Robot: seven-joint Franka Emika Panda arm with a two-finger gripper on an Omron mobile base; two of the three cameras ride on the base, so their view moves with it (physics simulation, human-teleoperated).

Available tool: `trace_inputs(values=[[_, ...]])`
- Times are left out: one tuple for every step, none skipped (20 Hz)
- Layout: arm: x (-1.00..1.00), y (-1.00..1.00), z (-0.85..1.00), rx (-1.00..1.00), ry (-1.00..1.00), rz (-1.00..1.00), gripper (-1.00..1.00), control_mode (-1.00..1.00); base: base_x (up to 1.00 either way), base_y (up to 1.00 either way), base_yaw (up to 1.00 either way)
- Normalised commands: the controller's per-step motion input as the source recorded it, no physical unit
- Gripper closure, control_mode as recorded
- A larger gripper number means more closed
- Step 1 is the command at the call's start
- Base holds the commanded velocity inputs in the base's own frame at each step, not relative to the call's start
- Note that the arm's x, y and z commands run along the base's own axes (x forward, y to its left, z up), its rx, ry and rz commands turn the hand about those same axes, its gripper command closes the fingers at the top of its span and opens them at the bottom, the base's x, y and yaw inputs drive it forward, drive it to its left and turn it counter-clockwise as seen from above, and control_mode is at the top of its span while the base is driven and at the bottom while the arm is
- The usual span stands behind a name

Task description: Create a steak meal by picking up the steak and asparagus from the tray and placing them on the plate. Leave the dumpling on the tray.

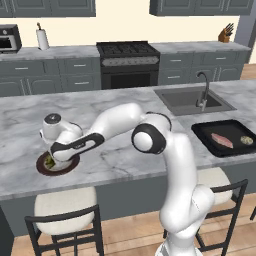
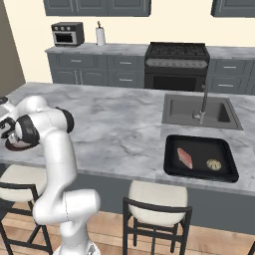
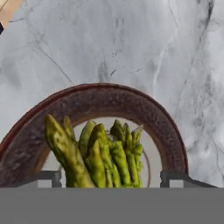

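Over the plate at the counter's left end, your gripper sits low with the asparagus between its fingers; they look spread wide either side of the bundle, though contact is hard to judge. The stalks are above the plate's pale centre. Far right, the tray holds the steak and dumpling, apart.

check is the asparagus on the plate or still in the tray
On the plate: the asparagus sits inside the plate rim; the tray holds none.
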Motion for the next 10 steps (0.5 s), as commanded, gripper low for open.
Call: trace_inputs(values=[[-0.34, -0.29, 0.03, 0.00, -0.09, 0.00, -1.00, -1.00, 0.00, 0.00, 0.00], [-0.16, -0.32, 0.01, 0.00, -0.10, -0.01, -1.00, -1.00, 0.00, 0.00, 0.00], [-0.10, -0.29, 0.01, 0.00, -0.11, -0.01, -1.00, -1.00, 0.00, 0.00, 0.00], [0.00, -0.24, 0.03, 0.00, -0.13, -0.01, -1.00, -1.00, 0.00, 0.00, 0.00], [0.00, -0.21, 0.12, 0.00, -0.14, 0.00, -1.00, -1.00, 0.00, 0.00, 0.00], [-0.01, -0.19, 0.26, 0.00, -0.16, 0.00, -1.00, -1.00, 0.00, 0.00, 0.00], [-0.04, -0.17, 0.51, 0.00, -0.19, 0.00, -1.00, -1.00, 0.00, 0.00, 0.00], [-0.06, -0.14, 0.71, 0.00, -0.19, 0.00, -1.00, -1.00, 0.00, 0.00, 0.00], [-0.09, -0.07, 0.79, 0.00, -0.19, 0.00, -1.00, -1.00, 0.00, 0.00, 0.00], [-0.14, -0.06, 0.86, 0.00, -0.17, 0.00, -1.00, -1.00, 0.00, 0.00, 0.00]])
